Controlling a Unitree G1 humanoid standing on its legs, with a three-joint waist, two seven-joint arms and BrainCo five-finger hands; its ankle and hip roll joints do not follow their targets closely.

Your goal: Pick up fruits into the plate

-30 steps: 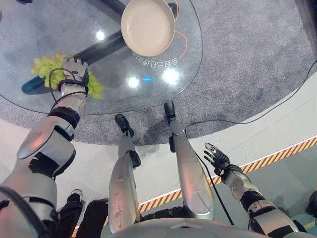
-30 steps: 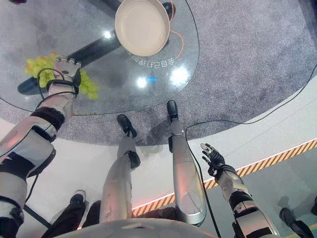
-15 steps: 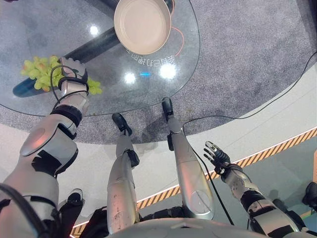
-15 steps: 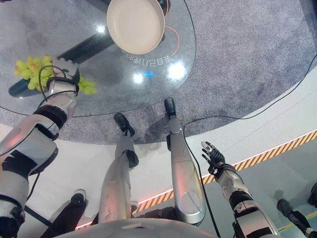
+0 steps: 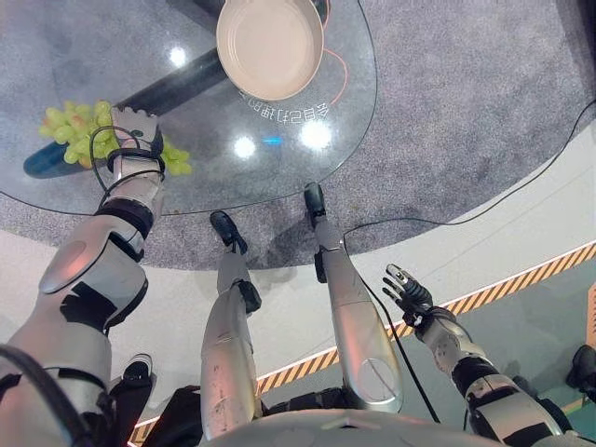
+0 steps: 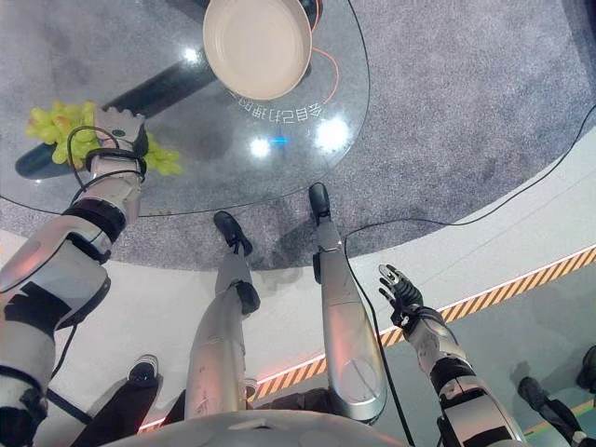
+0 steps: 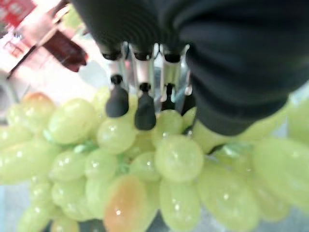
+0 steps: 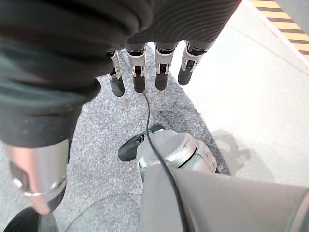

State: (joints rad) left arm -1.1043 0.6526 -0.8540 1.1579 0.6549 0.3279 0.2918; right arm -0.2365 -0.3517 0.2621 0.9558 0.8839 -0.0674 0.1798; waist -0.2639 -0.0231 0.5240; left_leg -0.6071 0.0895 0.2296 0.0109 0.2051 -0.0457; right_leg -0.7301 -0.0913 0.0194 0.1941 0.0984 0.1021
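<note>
A round glass table [image 5: 307,177] stood on a grey carpet [image 5: 466,102], and a dark tubular leg [image 5: 177,84] of its base showed through the glass, running slantwise from the left edge toward the far edge. Bright spots of light [image 5: 315,135] glared on the glass near its near edge, beside a line of pale lettering [image 5: 293,114]. Past the carpet lay a pale floor [image 5: 521,233], crossed near the right by a strip of orange and black hazard tape [image 5: 521,279]
</note>
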